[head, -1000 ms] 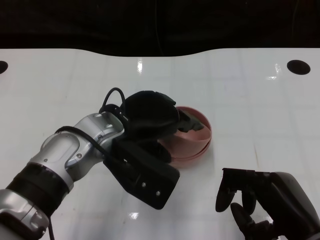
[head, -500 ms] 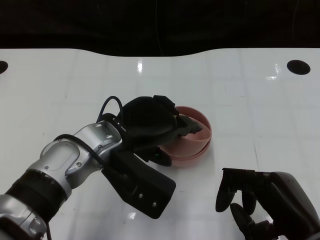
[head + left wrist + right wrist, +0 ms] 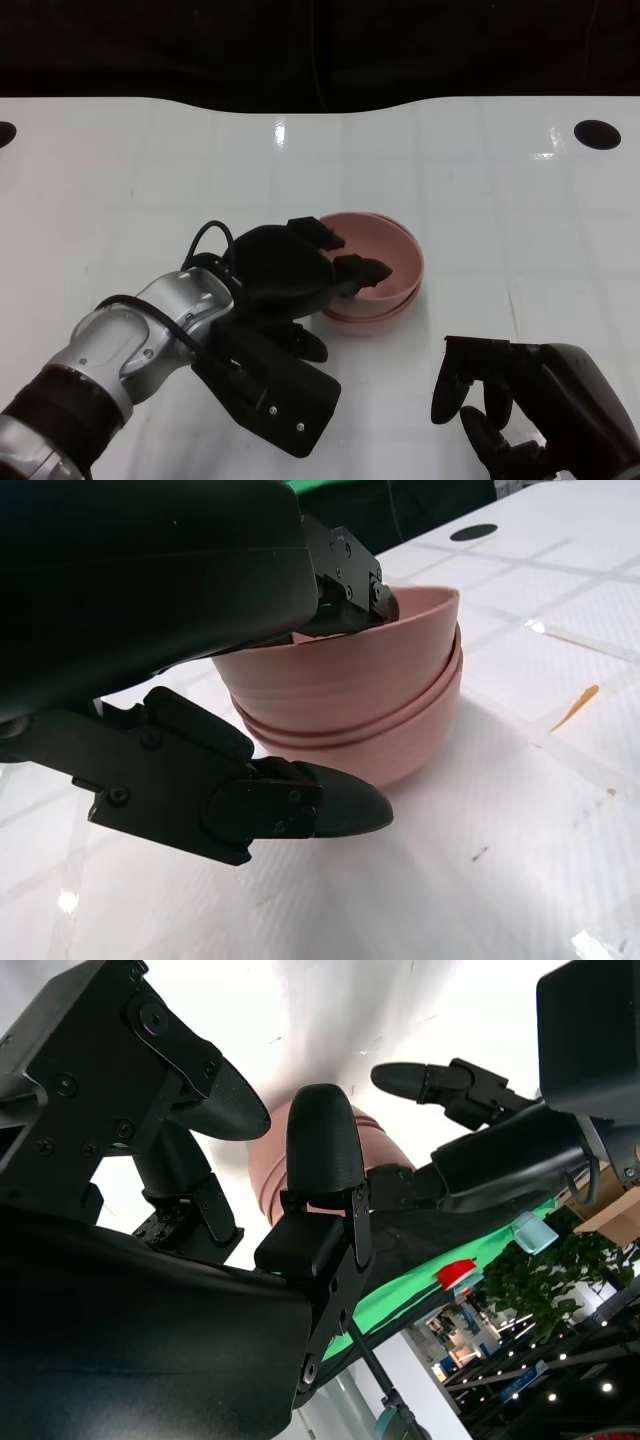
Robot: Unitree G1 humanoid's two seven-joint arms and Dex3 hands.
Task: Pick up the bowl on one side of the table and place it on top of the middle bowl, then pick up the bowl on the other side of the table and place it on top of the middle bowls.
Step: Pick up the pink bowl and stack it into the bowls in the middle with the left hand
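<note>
No readable brand, label or writing appears on any item. The stack of nested pink plastic bowls [image 3: 385, 285] sits mid-surface on the glossy white table [image 3: 150, 170]. The left hand [image 3: 300, 265] hides the stack's left side, fingers spread, some over the rim; contact unclear. The right hand [image 3: 490, 395], near the front edge and partly cut off, holds nothing, fingers loosely apart.

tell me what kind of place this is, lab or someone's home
Probably a lab or demo hall, not a home. The white table is a glossy work surface with round holes near its edges, the pink bowls are plain props, and the right wrist view shows green sheeting and a large lit hall behind.
</note>
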